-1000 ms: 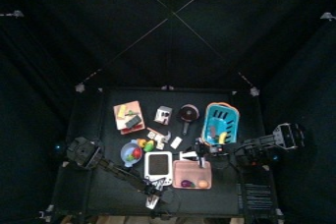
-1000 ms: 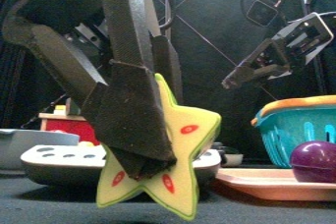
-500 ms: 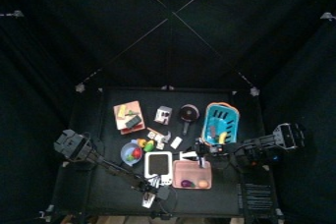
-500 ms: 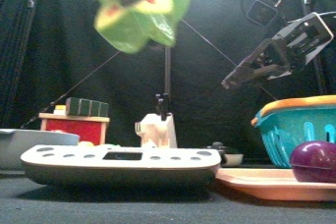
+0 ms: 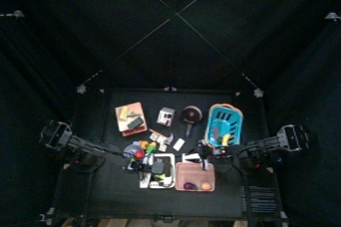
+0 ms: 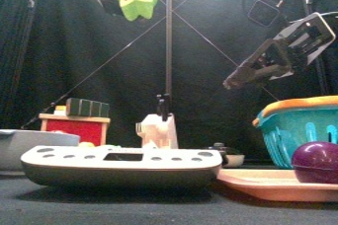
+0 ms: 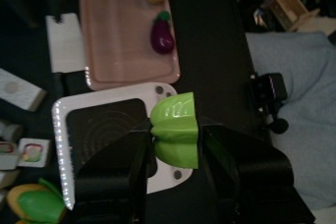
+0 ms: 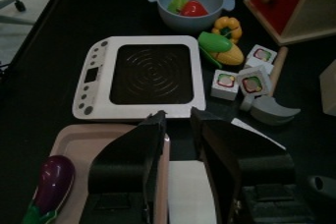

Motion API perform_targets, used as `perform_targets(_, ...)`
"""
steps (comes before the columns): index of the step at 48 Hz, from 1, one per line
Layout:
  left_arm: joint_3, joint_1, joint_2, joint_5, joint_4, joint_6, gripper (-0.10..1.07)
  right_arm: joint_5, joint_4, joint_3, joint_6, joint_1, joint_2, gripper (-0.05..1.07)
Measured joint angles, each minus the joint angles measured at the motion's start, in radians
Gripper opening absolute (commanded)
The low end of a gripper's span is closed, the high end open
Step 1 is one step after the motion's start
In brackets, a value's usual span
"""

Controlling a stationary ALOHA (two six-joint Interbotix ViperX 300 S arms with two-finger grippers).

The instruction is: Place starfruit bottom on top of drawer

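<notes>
Left gripper (image 7: 176, 159) clamps the glossy green plastic starfruit bottom (image 7: 175, 128) between widely spread jaws, raised high above the bench, over the white-framed black scale (image 7: 116, 130). Right gripper (image 8: 180, 120) hangs partly open, empty. Red wooden drawer (image 6: 78, 126) stands rear left.

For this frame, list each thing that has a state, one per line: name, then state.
Left tool: shut on the starfruit piece, raised high.
Starfruit piece: held, off the table.
Right tool: partly open, empty, hanging above the tray.
Eggplant: lying on the pink tray.
Red drawer: nothing from the task on top yet.
</notes>
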Motion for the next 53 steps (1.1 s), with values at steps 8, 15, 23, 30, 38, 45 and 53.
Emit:
perform_targets(8,0.037,0.049,-0.109,-0.018,0.071,-0.092,0.68,0.0,0.0,0.0,0.0,0.0,0.002,0.69)
perform_targets(15,0.071,0.075,-0.207,-0.031,0.212,-0.176,0.68,0.0,0.0,0.0,0.0,0.0,0.003,0.69)
perform_targets(23,0.129,0.083,-0.278,-0.008,0.417,-0.341,0.68,0.0,0.002,0.0,0.0,0.0,0.005,0.69)
perform_targets(30,0.181,0.084,-0.31,0.098,0.594,-0.541,0.68,-0.002,0.002,-0.002,0.0,0.002,0.009,0.69)
perform_targets(38,0.265,0.067,-0.385,0.222,0.804,-0.773,0.68,0.0,0.002,-0.005,0.0,0.0,0.017,0.69)
perform_targets(45,0.368,0.055,-0.508,0.256,0.925,-0.962,0.68,-0.002,0.002,-0.009,0.0,-0.003,0.023,0.69)
perform_targets(53,0.526,0.057,-0.663,0.262,0.974,-1.126,0.68,0.0,0.0,-0.015,0.0,-0.006,0.034,0.69)
